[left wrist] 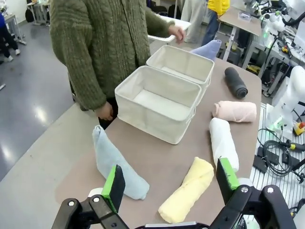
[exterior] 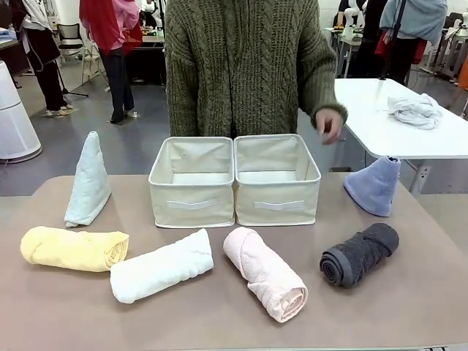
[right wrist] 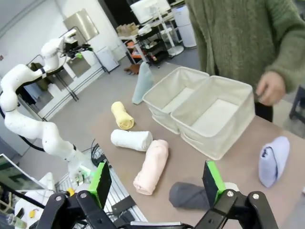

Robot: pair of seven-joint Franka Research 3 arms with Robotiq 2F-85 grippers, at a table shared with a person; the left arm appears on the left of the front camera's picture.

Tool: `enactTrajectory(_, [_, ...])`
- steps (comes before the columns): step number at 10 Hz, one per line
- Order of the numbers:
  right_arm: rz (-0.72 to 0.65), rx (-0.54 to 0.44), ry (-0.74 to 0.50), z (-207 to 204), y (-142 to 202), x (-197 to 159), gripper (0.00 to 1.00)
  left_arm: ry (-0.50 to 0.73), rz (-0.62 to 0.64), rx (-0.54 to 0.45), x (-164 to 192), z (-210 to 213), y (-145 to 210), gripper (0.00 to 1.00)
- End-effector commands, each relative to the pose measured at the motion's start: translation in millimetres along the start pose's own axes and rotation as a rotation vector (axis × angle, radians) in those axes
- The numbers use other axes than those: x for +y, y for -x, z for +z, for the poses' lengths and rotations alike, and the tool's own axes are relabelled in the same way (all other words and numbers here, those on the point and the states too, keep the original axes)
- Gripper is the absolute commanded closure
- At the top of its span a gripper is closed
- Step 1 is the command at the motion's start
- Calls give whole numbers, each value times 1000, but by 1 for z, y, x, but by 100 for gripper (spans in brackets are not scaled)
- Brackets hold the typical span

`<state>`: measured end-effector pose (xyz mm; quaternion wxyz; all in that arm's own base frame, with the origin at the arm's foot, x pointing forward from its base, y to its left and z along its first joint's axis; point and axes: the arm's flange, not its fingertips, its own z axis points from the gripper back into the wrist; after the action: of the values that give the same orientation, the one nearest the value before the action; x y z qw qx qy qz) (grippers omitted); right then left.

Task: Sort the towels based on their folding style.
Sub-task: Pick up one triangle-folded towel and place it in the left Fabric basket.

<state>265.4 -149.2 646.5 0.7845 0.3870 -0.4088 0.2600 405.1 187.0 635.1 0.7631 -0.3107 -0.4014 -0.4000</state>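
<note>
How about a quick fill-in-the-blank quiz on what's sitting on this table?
1. The two cream bins stand side by side, and both are ____.
2. The roll lying between the yellow roll and the pink roll is ____ in colour.
3. The pale blue towel stands upright, folded into a pointed ____.
4. Counting the dark grey roll, ____ towels lie as rolls in front of the bins.

Missing words: empty; white; cone; four.

Table [exterior: 417, 311]: left bin [exterior: 191, 183] and right bin [exterior: 276, 179] touching side by side, centre rear; left cone towel [exterior: 88, 179] upright left of the bins, right cone towel [exterior: 374, 186] to their right; in front, a row: leftmost roll [exterior: 73, 248], second roll [exterior: 162, 265], third roll [exterior: 265, 273], rightmost roll [exterior: 360, 254]; person [exterior: 248, 66] behind the bins
</note>
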Motion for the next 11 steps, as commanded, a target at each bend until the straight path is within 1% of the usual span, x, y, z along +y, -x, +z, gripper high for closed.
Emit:
enactTrajectory(1, [-47, -20, 100, 11, 11, -1, 0, 4, -34, 13, -4, 13, 5, 0])
enactTrajectory(3, [-90, -20, 166, 20, 15, -1, 0, -7, -32, 40, -8, 18, 9, 0])
enactTrajectory(4, [-105, -12, 187, 20, 15, -2, 0, -32, -22, 48, -14, 16, 6, 0])
enactTrajectory(5, [-116, 1, 216, 7, 12, -1, 0, -7, -6, 12, -6, 18, 10, 0])
enactTrajectory(6, [-69, -24, 151, 33, 14, -4, 0, -7, -6, 12, -6, 18, 10, 0])
enactTrajectory(11, [-69, -24, 151, 33, 14, -4, 0, -7, -6, 12, -6, 18, 10, 0])
